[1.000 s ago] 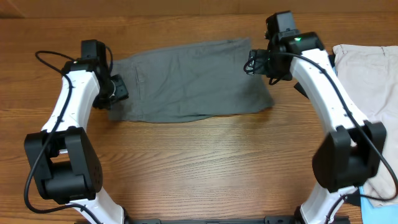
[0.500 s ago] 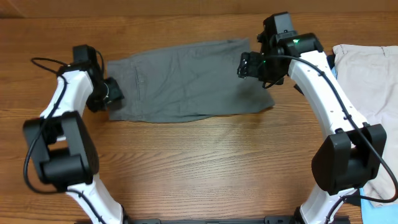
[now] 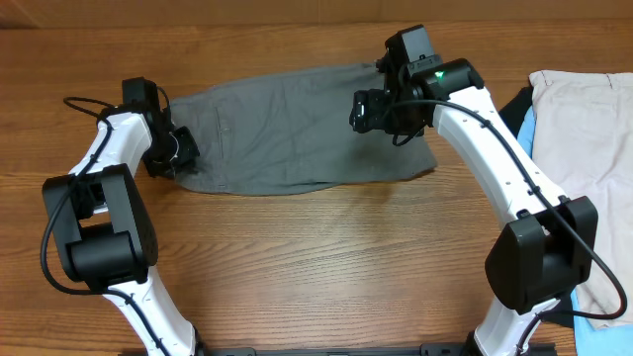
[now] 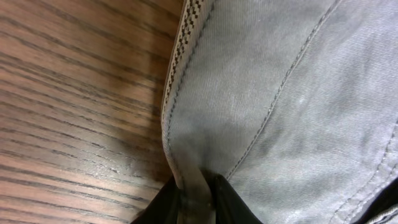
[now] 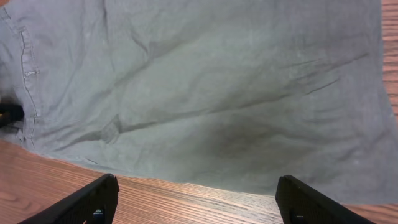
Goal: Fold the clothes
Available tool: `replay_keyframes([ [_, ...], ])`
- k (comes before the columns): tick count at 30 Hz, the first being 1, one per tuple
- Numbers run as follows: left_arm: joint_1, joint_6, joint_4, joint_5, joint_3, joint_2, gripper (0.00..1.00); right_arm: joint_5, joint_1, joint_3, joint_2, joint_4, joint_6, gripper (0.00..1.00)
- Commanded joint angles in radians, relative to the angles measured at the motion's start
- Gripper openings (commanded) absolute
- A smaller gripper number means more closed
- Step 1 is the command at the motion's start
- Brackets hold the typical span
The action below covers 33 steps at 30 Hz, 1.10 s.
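Overhead, task thing: the grey shorts (image 3: 297, 129) lie folded in half lengthwise along the far edge of the worktop (image 3: 316, 257), about midway across.
Overhead, left claw: the left claw (image 3: 176, 153) sits at the shorts' left end, low on the cloth.
Overhead, right claw: the right claw (image 3: 368, 109) hangs over the shorts' right part, towards the far edge.
Overhead, other clothes: a beige garment (image 3: 584, 129) lies unfolded at the worktop's right edge, with a light-blue piece (image 3: 528, 133) showing from under its left side.
Left wrist, grip: the left claw is clenched on the grey shorts; a stitched edge of the fabric is nipped between its dark fingers (image 4: 163, 202), bare wood just beside it.
Right wrist, grip: the right claw is released, its fingers (image 5: 93, 199) standing wide apart above the cloth with nothing between them.
Right wrist, cloth: the fabric below is smooth but for a few creases.
Progress, done: judging from how things lie, a lengthwise fold is already made; one end is only gripped.
Progress, left: a second hold for the right claw, the next fold itself, and then the beige and blue pieces.
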State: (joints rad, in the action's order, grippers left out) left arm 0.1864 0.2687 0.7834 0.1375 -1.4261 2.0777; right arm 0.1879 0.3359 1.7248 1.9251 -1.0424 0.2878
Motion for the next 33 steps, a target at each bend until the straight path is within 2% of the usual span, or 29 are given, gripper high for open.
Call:
replay_keyframes([
  [1,-0.002,-0.008,0.01,0.033,0.016,0.046,0.18,0.008,0.003,-0.006,0.006,0.002,-0.001,0.85],
  [4,-0.002,-0.008,0.009,0.033,0.015,0.046,0.04,0.008,0.003,-0.006,0.006,0.0,-0.001,0.85],
  [12,-0.003,-0.032,0.12,0.04,-0.101,0.023,0.04,0.082,0.018,-0.006,0.008,0.004,-0.004,0.83],
  [15,-0.006,-0.038,0.205,0.04,-0.201,-0.004,0.04,0.148,0.037,-0.006,0.018,0.023,0.009,0.62],
  [17,-0.008,-0.037,0.261,0.04,-0.279,-0.029,0.04,0.146,0.054,-0.006,0.031,0.037,0.052,0.4],
  [24,-0.029,-0.051,0.433,0.039,-0.531,-0.092,0.04,0.193,0.115,-0.006,0.114,0.107,0.136,0.06],
  [29,-0.057,-0.068,0.494,0.036,-0.634,-0.111,0.04,0.313,0.175,-0.006,0.191,0.207,0.136,0.04],
  [33,-0.088,-0.068,0.511,0.037,-0.679,-0.111,0.04,0.323,0.237,-0.006,0.238,0.27,0.167,0.04],
])
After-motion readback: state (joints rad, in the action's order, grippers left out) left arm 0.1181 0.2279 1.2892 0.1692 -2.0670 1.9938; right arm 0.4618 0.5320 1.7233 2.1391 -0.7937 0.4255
